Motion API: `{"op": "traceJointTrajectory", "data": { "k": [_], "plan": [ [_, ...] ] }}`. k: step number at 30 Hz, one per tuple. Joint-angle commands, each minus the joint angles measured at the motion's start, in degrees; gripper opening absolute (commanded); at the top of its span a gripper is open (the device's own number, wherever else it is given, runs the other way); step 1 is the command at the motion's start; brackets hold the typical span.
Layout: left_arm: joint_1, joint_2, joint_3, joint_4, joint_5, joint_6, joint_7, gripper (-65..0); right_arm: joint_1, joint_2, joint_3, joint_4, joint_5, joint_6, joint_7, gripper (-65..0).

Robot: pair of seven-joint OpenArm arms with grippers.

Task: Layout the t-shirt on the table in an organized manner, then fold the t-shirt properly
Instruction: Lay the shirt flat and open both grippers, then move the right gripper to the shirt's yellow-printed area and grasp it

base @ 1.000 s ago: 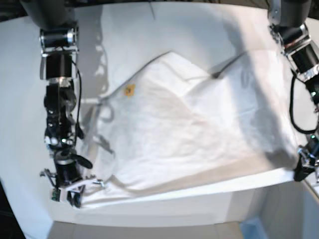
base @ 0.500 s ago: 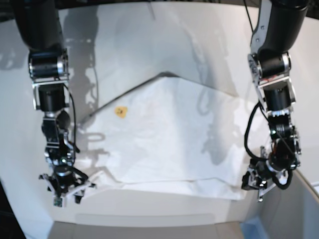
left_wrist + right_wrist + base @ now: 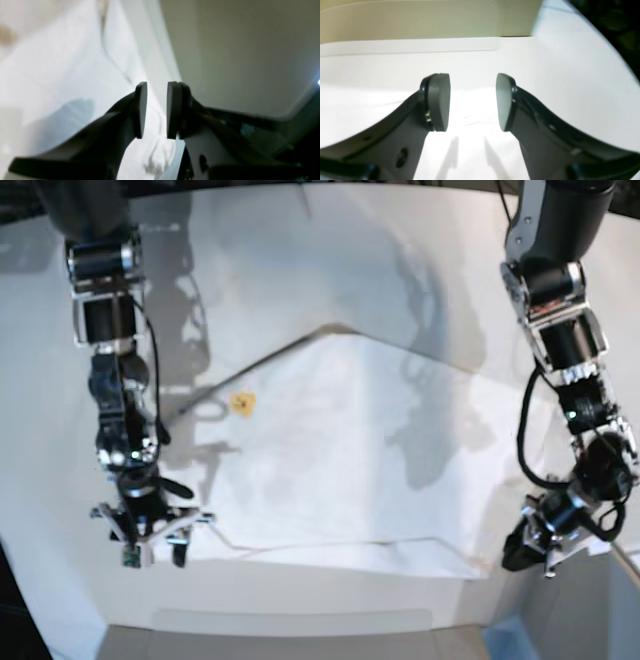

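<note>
I see the t-shirt (image 3: 350, 455) lying spread on the white tabletop (image 3: 300, 250), with its near hem along the near edge and a small yellow-orange label (image 3: 241, 403) on its left part. The cloth is mostly flat, but the far edge rises to a peak in the middle, and a shallow crease runs across the near strip.

Both end effectors are released. The right end effector (image 3: 152, 540) is at the near left corner of the shirt, and in its wrist view the two pads (image 3: 440, 102) stand apart with only white cloth below them. The left end effector (image 3: 530, 545) is at the near right corner, jaws parted, nothing between them (image 3: 154, 110).

In my judgement the laying out is almost done and the folding is not yet begun. To do this step well, I would lift both arms straight up first, so that the pads do not drag the corners back. Then I would check that the hem is straight and the far peak is pulled flat before any fold. For the next grasp I would pinch only the cloth edge, not press into the tabletop, and move both arms together at the same speed, otherwise the shirt may skew.
</note>
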Motion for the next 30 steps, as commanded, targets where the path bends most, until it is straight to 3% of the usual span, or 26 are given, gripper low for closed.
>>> {"op": "traceJointTrajectory", "data": {
  "k": [1,5,7,12,14,17,22,24,30],
  "plan": [
    [0.9,-1.1,-1.9,3.7,-0.3,0.1,2.1,-49.8,0.1,0.3,0.2,6.2,0.1,-0.1,-1.3,-35.8],
    [8.7,-1.4,-4.3,9.7,-0.3,-0.1,2.7,-49.8,-8.6,-3.0,0.4,23.2,0.1,-0.5,-13.8,-35.8],
    [11.7,-1.4,-5.0,11.0,-0.3,-0.1,2.7,-49.8,-12.5,-4.0,0.4,28.6,0.1,-0.7,-17.3,-35.8],
    [17.4,-1.2,-5.3,16.0,-0.3,-0.1,2.7,-49.8,-24.7,-8.2,1.3,39.0,0.1,-0.7,-18.3,-35.8],
    [18.8,-1.3,-5.3,16.7,-0.3,-0.1,2.7,-49.8,-29.1,-11.5,1.8,42.9,1.2,-0.7,-18.3,-35.8],
    [19.3,-1.3,-5.0,16.8,-0.6,-0.2,3.1,-49.8,-34.9,-13.2,3.6,46.3,7.8,-0.7,-18.3,-35.8],
    [22.1,-1.3,-5.0,16.8,-5.2,-0.2,2.9,-49.8,-42.3,-13.2,12.5,46.0,32.7,-0.7,-19.2,-35.8],
    [22.4,-1.3,-5.1,16.8,-5.5,-0.2,2.8,-49.8,-44.1,-12.9,15.3,45.8,39.3,-0.8,-20.2,-35.8],
    [23.2,-1.2,-5.0,16.8,-5.5,-0.2,3.0,-49.8,-45.5,-13.1,17.6,43.7,37.2,-0.9,-20.6,-35.8]
  ]
}}
